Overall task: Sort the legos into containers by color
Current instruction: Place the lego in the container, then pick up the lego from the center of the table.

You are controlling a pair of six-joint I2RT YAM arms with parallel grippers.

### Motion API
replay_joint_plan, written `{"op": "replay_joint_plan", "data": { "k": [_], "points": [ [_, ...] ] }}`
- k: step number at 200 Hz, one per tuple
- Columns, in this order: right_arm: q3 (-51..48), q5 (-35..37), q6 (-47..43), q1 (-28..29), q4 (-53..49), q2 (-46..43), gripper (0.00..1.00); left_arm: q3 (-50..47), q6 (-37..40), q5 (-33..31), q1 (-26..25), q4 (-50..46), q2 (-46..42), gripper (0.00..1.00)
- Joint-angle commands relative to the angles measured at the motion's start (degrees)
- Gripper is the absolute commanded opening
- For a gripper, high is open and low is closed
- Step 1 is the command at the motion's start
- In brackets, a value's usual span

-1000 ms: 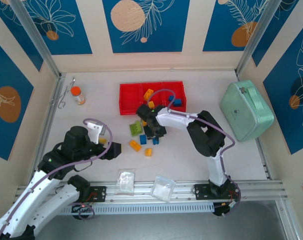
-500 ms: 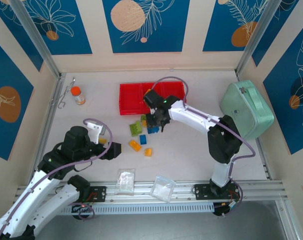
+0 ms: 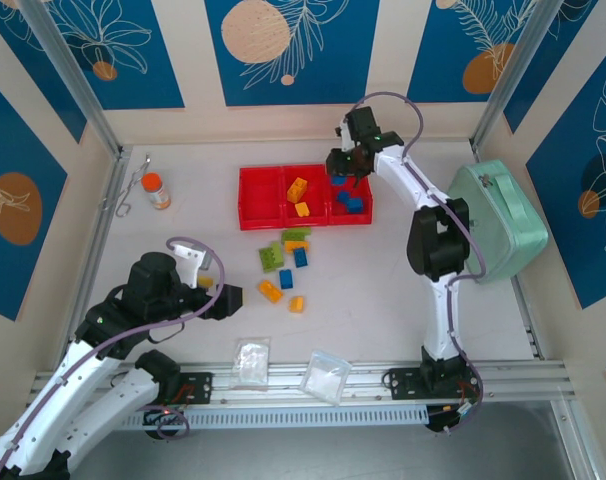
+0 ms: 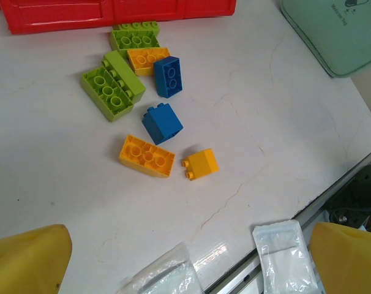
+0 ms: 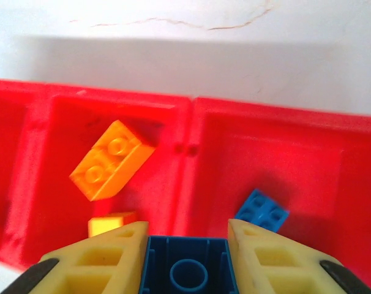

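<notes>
One blue brick pinched above the tray

Closed tight on a blue brick (image 5: 188,269): right fingers (image 5: 93,263), hanging over the red tray (image 5: 265,116) near the wall between its middle compartment (image 5: 164,208) and right compartment (image 5: 314,171). Below, two yellow-orange bricks (image 5: 109,160) in the middle one, two more blue bricks (image 5: 262,209) in the right. Spread wide and holding nothing: left fingers (image 4: 26,263), well above the table (image 4: 265,122). Ahead of them, loose bricks (image 4: 162,122) clustered just short of the tray wall: three yellow-orange, several lime green, two blue. Nearest, two clear bags (image 4: 283,257).
</notes>
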Motion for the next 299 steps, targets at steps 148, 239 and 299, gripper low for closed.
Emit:
{"op": "replay_joint_plan", "data": {
  "k": [148,239,299],
  "points": [
    [5.38,-7.4,-0.03,-2.34,-4.1,2.95,0.71,-0.25,0.79,-0.11,-0.35,0.3,1.88,0.99],
    [-22.98,-1.31,12.79,4.11,0.44,-18.7,0.99,-0.25,0.74,0.08,-0.35,0.31,2.72,0.99],
    [-34.44,3.56,17.29,15.83,7.22,-20.87,0.96,-0.16,0.74,-0.03,-0.25,0.14,2.55,0.99]
  ]
}}
